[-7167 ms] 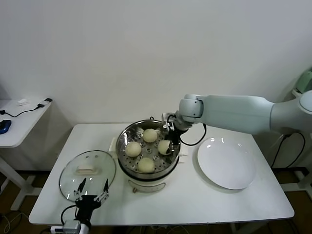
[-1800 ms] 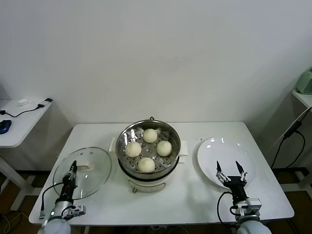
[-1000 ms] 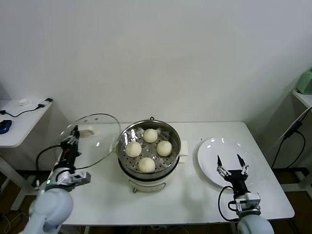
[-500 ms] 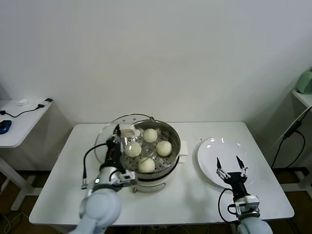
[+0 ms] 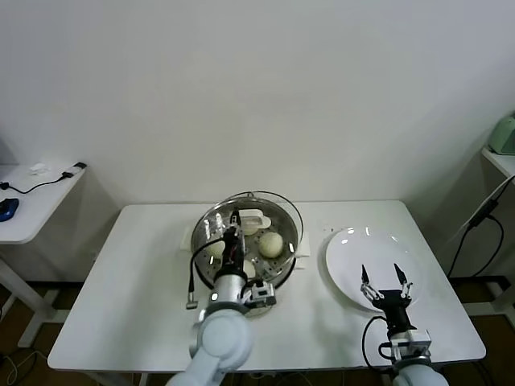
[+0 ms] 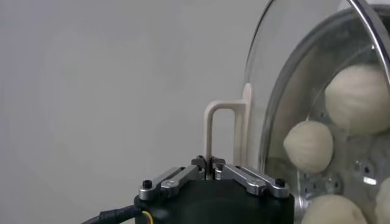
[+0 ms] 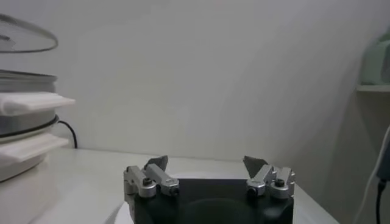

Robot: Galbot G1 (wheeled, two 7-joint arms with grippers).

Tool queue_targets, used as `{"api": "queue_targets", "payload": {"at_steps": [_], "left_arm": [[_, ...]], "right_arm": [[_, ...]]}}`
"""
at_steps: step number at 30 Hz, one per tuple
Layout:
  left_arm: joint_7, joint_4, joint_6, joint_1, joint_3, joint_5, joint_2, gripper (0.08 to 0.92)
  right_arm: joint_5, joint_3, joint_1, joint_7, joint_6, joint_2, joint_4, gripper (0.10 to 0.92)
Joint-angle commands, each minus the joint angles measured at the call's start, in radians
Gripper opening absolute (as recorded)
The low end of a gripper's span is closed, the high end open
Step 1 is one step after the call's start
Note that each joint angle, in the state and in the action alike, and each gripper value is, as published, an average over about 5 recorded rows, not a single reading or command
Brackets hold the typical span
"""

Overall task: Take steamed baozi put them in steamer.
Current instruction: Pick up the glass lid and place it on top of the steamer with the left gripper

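The steamer [image 5: 282, 273] stands mid-table with several baozi on its perforated tray. In the head view one baozi [image 5: 271, 244] shows clearly; the others are partly hidden by my left arm and the lid. My left gripper [image 5: 238, 220] is shut on the white handle [image 5: 252, 219] of the round glass lid [image 5: 290, 217] and holds it just above the steamer. In the left wrist view my left gripper [image 6: 210, 163] clamps the handle [image 6: 210, 131], and baozi [image 6: 309, 146] show through the glass. My right gripper [image 5: 385, 280] is open and empty over the plate's near edge; it also shows in the right wrist view [image 7: 207, 163].
An empty flat white plate [image 5: 354, 249] lies right of the steamer. The white table [image 5: 121, 273] carries everything. A small side table [image 5: 28, 205] with cables stands far left. The right wrist view shows the steamer [image 7: 24, 125] and the lid [image 7: 27, 36] above it.
My left arm has carried the glass lid rightward from beside the steamer's left edge to above the steamer. The right gripper has moved from the steamer to over the plate and opened fully.
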Motion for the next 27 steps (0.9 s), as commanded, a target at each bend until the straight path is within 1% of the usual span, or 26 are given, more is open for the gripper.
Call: {"api": "queue_targets", "payload": {"at_steps": [1,10,27], "left_arm": [[0.006,0.06,0.017,-0.021,0.056,0.064,-0.064,0.137],[-0.018,0.099,0.006,-0.015,0.02,0.073,-0.038,0.137],[-0.066,0.121,-0.012,-0.009,-0.019,0.051,-0.002,0.137]], "right_arm": [[0.003,0.008,-0.002,0.0,0.013,0.016,0.001,0.823],[0.001,0.014,-0.008,0.001,0.016,0.02,0.008,0.823],[-0.008,0.03,-0.037,-0.007,0.044,0.022,0.011,0.823]]}}
